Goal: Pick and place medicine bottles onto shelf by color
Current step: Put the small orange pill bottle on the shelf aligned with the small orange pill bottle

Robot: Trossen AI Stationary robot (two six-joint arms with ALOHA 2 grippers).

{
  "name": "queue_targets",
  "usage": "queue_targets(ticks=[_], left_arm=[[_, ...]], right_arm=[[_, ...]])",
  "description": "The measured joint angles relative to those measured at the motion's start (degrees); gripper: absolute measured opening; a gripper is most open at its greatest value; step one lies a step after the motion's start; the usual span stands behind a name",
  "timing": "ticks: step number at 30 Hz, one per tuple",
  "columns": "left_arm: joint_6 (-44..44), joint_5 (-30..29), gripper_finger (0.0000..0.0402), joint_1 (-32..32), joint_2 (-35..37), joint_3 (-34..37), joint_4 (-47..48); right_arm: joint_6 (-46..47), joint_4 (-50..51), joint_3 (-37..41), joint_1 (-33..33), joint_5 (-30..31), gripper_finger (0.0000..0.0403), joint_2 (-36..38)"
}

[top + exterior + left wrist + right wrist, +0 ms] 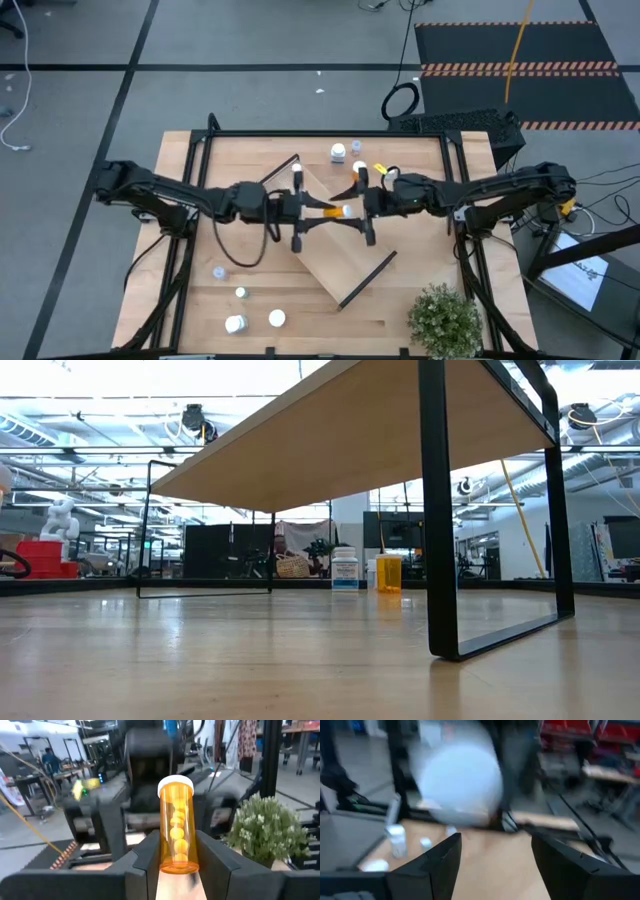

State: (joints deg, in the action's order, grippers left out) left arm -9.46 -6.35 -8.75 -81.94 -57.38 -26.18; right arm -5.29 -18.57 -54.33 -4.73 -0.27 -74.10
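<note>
Wooden tabletop [190,290] carries the shelf [345,262], set at a slant. Above the shelf, the left gripper [175,862] clamps a horizontal orange medicine bottle [176,827]; opposite, the right gripper [492,857] stands open, empty.

High view looked straight down on the whole table [200,300]; low view sat at tabletop level under the shelf [330,430]; both wrist views looked close past own fingers, sharing the shelf.
</note>
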Motion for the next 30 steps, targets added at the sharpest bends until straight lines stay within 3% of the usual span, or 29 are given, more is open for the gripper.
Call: queue_targets(ticks=[6,10,23,27,30], left_arm=[[-3.45,1.15,0.0111,-1.29,-5.17,-0.2,-11.89],[-4.14,1.28,0.0111,-1.55,-6.59,-0.16,-14.82],[-6.99,0.79,0.0111,-2.1,-0.41,0.08,-7.99],[-6.16,0.82,0.0111,-2.09,-0.34,3.72,-10.66],[-5.59,1.4,0.0111,-1.84,-0.39,9.51,-18.21]], right_arm=[[-0.82,-4.14,-0.04,-1.76,0.17,0.0235,-0.3],[-1.92,-4.42,0.02,-2.58,0.38,0.0235,-0.38],[-6.92,-3.88,-0.02,-2.97,1.71,0.0235,1.85],[-9.7,-2.88,-0.02,-3.23,4.94,0.0235,1.83],[-10.42,-2.42,-0.02,-3.24,4.91,0.0235,1.83]])
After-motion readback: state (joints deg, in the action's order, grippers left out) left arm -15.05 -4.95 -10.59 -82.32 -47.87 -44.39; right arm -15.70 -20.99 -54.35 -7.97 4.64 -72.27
